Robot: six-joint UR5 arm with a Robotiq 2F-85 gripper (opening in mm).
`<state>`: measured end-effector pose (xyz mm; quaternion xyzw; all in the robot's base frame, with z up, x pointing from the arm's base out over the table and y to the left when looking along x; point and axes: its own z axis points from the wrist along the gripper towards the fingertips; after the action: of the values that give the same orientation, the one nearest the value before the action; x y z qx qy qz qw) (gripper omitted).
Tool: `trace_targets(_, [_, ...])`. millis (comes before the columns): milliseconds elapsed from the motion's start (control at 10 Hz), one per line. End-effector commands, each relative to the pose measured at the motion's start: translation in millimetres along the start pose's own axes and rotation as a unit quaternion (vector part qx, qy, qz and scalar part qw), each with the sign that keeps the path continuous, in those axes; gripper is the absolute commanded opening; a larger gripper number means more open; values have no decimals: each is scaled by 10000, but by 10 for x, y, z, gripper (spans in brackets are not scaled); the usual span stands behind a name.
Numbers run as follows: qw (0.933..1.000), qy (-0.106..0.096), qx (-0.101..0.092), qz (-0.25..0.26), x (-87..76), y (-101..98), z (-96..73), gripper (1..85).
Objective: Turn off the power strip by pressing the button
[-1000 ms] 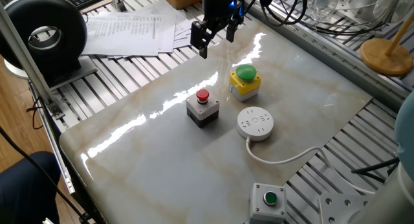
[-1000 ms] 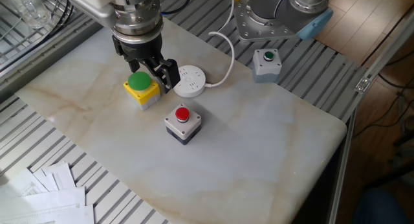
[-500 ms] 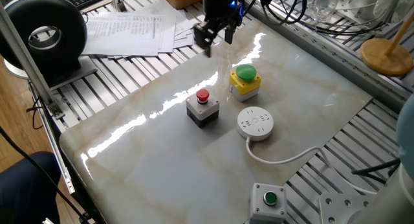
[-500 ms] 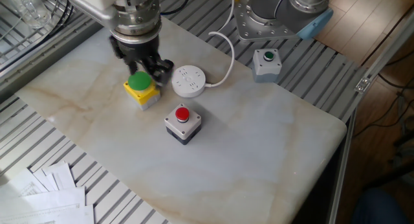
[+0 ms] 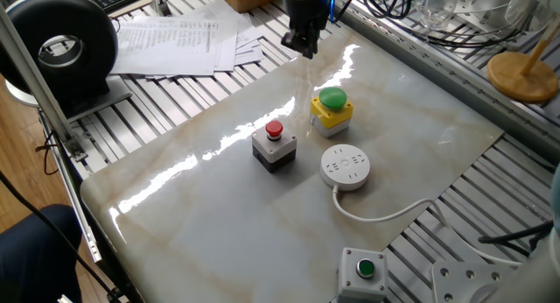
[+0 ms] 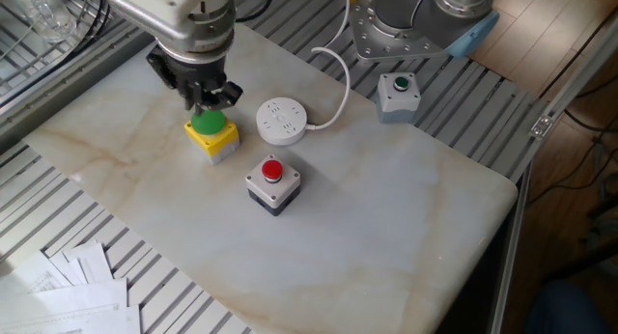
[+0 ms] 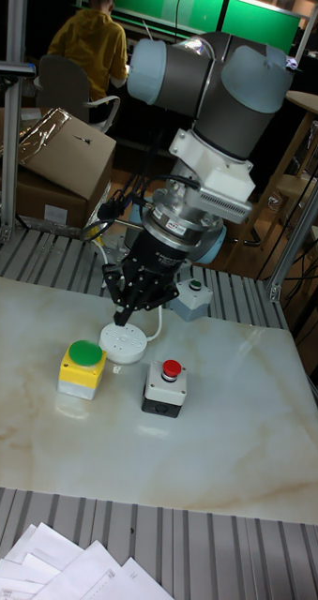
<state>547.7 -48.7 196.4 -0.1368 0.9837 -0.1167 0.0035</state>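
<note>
Pincer point(image 7: 124, 317) hanging above the desk point(image 5: 219, 207), touching nothing; fingertips pressed together. Just below it, yellow box with green dome button point(image 6: 211, 133). Beside that box, a little farther from the pincer, round white power strip point(image 5: 345, 166) flat on the desk, cord point(image 5: 385, 215) trailing off. Nearby, grey box with red button point(image 5: 275, 144).

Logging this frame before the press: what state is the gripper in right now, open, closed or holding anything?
Gripper: closed, fingertips together, holding nothing; it hangs above the table, not touching the power strip.
</note>
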Motion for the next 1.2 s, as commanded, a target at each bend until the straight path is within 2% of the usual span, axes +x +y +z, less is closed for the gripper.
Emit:
trace_targets(0, [9914,203,-542,-1170,205,346,-111,10])
trace_targets(100, [9843,174,-731,-1597,235,488,-95,10])
trace_targets(200, [9807,199,-635,-1838,296,553,-52,10])
trace_targets(400, [9750,346,9,-2193,506,573,83,10])
trace_targets(500, [9696,406,357,-2387,588,505,138,10])
trace_targets(600, [9673,417,429,-2464,668,536,174,10])
trace_targets(900, [9640,280,419,-2611,576,565,153,10])
trace_targets(1000, [9626,293,376,-2667,572,577,136,10])
trace_targets(1100, [9591,352,223,-2800,621,644,139,10])
